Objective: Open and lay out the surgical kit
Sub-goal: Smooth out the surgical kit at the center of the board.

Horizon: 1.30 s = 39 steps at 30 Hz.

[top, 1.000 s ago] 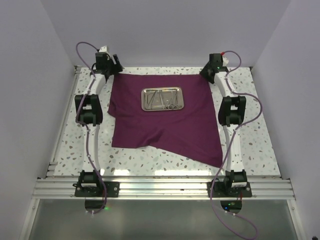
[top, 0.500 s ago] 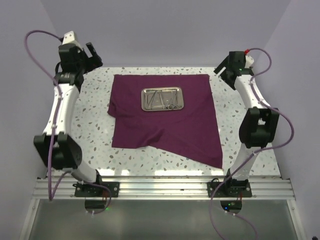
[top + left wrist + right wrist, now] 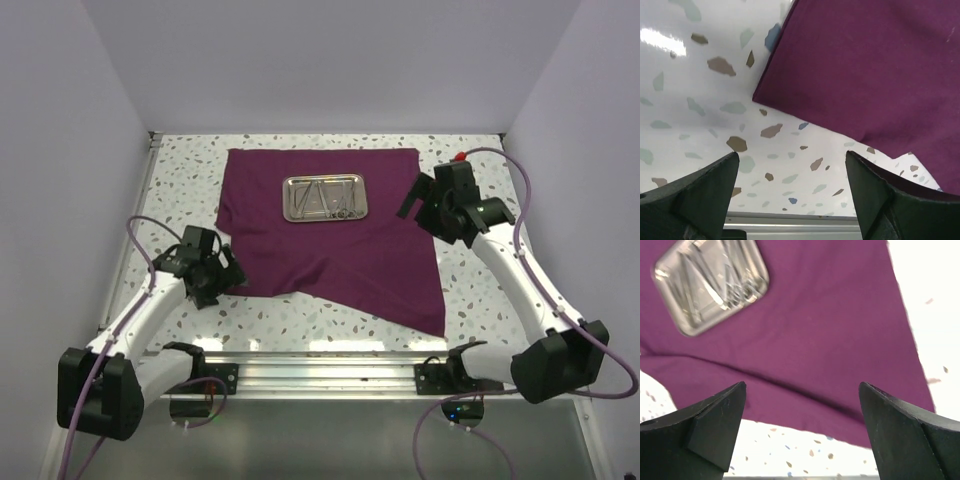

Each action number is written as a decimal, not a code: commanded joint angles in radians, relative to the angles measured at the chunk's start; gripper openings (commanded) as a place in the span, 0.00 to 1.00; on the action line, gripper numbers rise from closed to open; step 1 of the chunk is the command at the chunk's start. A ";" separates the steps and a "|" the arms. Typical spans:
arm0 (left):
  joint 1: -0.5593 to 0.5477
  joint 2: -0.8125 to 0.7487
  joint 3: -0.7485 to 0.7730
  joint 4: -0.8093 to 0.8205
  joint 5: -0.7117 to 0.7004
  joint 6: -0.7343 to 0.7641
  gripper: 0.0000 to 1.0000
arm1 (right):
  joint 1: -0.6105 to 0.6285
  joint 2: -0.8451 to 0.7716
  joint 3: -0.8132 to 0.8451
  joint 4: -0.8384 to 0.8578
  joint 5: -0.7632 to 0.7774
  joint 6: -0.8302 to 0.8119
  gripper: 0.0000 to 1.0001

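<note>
Cloth wrap [image 3: 330,260] spread; left gripper [image 3: 791,157], right gripper [image 3: 802,386] wide open, empty. Next likely: fold cloth over steel tray [image 3: 287,198].

From above, the instruments [image 3: 325,200] inside the tray [image 3: 287,199] are too small for us to tell apart. In the right wrist view they blur into glints, and the top edge clips the tray. The cloth [image 3: 830,340] under the tray runs off both wrist views.

Overhead looks down — wrists close, sharing cloth [image 3: 330,250].
</note>
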 commanded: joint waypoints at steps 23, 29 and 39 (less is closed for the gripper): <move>-0.085 0.146 -0.079 0.189 -0.204 -0.240 0.87 | 0.012 -0.130 0.017 -0.194 0.030 -0.072 0.98; -0.085 0.205 -0.059 0.224 -0.182 -0.219 0.72 | 0.014 -0.122 0.000 -0.183 0.042 -0.077 0.98; -0.085 0.252 -0.015 0.232 -0.178 -0.173 0.04 | 0.012 -0.090 -0.017 -0.153 0.039 -0.083 0.97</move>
